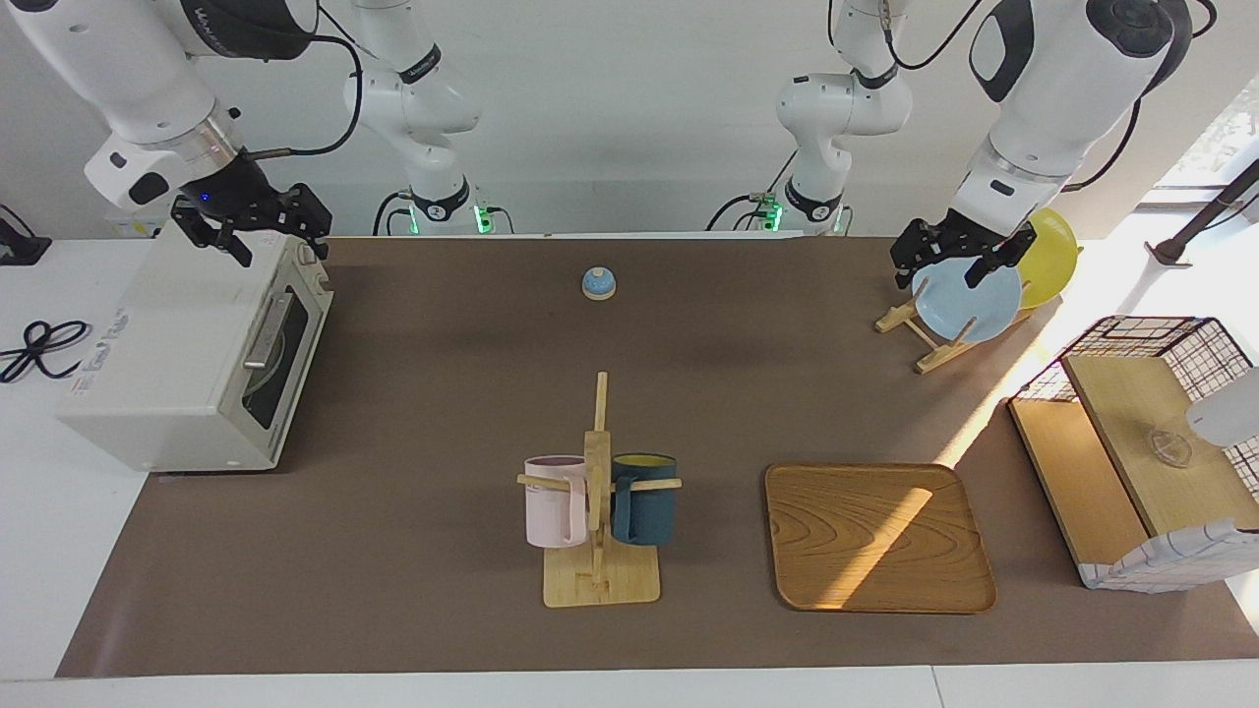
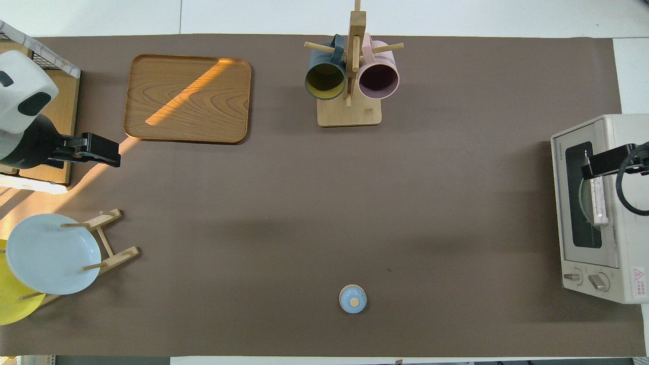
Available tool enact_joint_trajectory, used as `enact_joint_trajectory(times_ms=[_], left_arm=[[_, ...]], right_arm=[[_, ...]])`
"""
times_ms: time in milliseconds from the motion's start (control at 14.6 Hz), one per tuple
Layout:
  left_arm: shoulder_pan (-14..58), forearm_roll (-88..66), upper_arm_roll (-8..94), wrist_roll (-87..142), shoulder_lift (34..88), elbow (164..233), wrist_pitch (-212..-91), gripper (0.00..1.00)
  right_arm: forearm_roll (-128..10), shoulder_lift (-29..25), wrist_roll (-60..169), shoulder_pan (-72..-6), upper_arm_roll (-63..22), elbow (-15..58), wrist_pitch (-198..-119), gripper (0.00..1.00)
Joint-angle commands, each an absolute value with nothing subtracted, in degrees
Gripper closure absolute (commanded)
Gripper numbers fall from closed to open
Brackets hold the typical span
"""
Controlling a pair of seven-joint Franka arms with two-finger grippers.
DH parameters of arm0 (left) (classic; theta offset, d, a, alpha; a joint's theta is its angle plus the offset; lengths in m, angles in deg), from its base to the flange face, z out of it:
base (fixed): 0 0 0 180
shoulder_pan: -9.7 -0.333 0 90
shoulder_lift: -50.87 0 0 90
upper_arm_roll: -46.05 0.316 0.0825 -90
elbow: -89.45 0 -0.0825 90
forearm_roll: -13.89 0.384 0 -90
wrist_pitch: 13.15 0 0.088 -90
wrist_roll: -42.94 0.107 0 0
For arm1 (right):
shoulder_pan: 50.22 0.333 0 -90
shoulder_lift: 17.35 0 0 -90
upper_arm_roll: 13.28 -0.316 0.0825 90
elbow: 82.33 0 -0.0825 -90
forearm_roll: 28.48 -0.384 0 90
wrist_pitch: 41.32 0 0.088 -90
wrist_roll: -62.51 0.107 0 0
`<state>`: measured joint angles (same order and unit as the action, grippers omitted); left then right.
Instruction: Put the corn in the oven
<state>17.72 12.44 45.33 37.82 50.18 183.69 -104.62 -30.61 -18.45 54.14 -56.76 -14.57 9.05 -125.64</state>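
Overhead view, starting nearest the robots: a small blue lid (image 2: 352,299) sits alone mid-table, and at the left arm's end a plate rack (image 2: 109,243) holds a blue plate (image 2: 50,258) with a yellow plate (image 2: 12,304) beside it. At the right arm's end stands the oven (image 1: 167,374), its door (image 1: 285,344) shut and the bar handle (image 1: 264,329) untouched. The right gripper (image 1: 268,244) hangs above the oven's top, fingers apart and holding nothing. The left gripper (image 2: 101,152) waits in the air over the table between the plate rack and the wooden tray (image 2: 187,99), its fingers apart and empty too. Farthest out is the mug rack (image 2: 350,109) with a dark mug (image 2: 324,81) and a pink mug (image 2: 377,81). The corn shows in neither view; with the door closed, it is probably inside the oven, though the dark glass does not let me confirm it. If so, the job is all but done, and the step in hand is clearing the right arm away. That calls for lifting the gripper straight up, well clear of the handle and door edge, with the fingers kept spread so nothing catches and tugs the door open.
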Motion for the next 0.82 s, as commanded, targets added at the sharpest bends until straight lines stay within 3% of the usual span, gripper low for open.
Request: enact_joint_trajectory(times_ms=[0,410,752], left_arm=[[17.08,11.86,44.99,38.63,49.28,184.46,-105.35,0.00],[17.08,11.86,44.99,38.63,49.28,184.46,-105.35,0.00],[17.08,11.86,44.99,38.63,49.28,184.46,-105.35,0.00]], right_arm=[[-30.15,-17.62,55.04,-57.25,-15.03,7.49,-124.21,0.00],[-27.26,-17.62,58.20,-52.07,-13.89,6.61,-124.21,0.00],[-27.95,-17.35,58.38,-52.94,-13.36,6.96,-124.64,0.00]])
